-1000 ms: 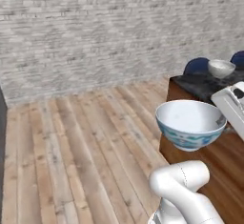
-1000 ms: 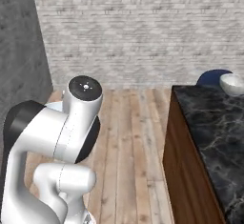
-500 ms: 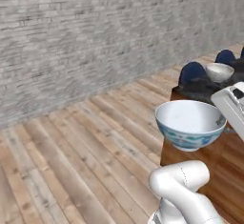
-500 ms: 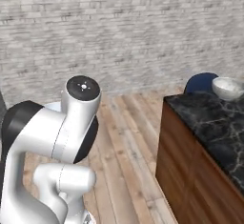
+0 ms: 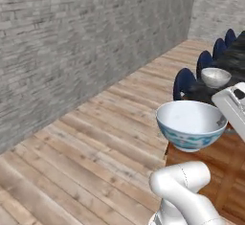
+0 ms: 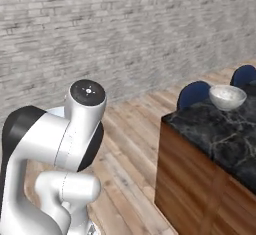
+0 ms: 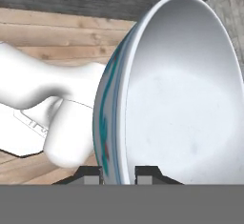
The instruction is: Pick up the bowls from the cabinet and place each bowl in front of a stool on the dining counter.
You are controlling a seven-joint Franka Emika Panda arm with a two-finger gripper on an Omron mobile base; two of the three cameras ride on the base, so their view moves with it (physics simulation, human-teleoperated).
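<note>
Tool [image 7: 118,173] pinched on floral bowl [image 5: 190,124] rim; no readable writing anywhere.

The round, deep white bowl with a blue floral pattern outside [image 5: 191,124] is held upright in the air, empty, its smooth white inside showing; in the hand view its rim sits between the two dark fingers [image 7: 90,174], one on each side of the wall. The mottled grey-white marble-like bowl [image 6: 227,97] stands upright and empty near the corner of the black marble table with white veins and wooden sides [image 6: 220,134]. A navy-blue padded stool [image 6: 193,95] stands just beside that bowl, with more alike stools [image 5: 206,62] along the same edge.
</note>
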